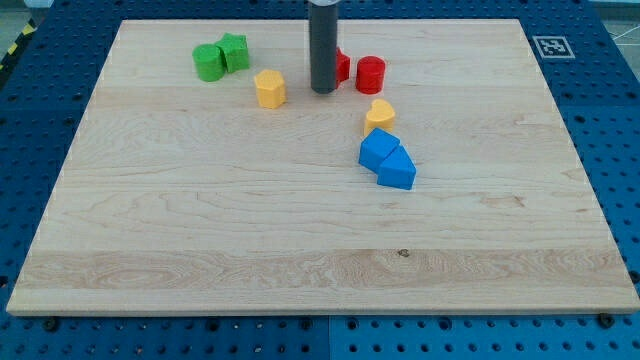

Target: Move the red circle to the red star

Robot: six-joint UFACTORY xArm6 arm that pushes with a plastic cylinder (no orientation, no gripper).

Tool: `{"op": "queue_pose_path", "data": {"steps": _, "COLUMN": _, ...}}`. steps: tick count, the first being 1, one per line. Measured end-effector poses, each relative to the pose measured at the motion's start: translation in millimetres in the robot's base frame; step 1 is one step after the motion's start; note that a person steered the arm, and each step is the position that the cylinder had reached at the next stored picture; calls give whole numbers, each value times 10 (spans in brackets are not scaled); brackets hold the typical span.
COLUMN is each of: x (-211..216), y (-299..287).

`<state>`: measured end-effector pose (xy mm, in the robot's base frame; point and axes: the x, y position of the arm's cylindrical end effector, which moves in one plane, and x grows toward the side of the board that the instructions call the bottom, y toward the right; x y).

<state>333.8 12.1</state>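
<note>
The red circle [371, 74] stands near the view's top, right of centre. The red star [342, 67] is just to its left, with a narrow gap between them, and is partly hidden behind my rod. My tip [323, 91] rests on the board just left of the red star, touching or nearly touching it. The rod rises straight up out of the view's top.
A yellow hexagon [270, 88] lies left of my tip. Two green blocks [221, 56] sit together at the top left. A yellow heart [380, 114] lies below the red circle, with two blue blocks [387, 159] below it. The wooden board [200, 230] lies on a blue pegboard.
</note>
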Motion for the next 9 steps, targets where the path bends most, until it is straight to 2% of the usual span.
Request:
{"op": "queue_pose_path", "data": {"steps": 1, "x": 0, "y": 318}}
{"op": "queue_pose_path", "data": {"steps": 4, "x": 202, "y": 365}}
{"op": "queue_pose_path", "data": {"steps": 5, "x": 271, "y": 1052}}
{"op": "queue_pose_path", "data": {"steps": 7, "x": 117, "y": 1094}}
{"op": "queue_pose_path", "data": {"steps": 9, "x": -199, "y": 789}}
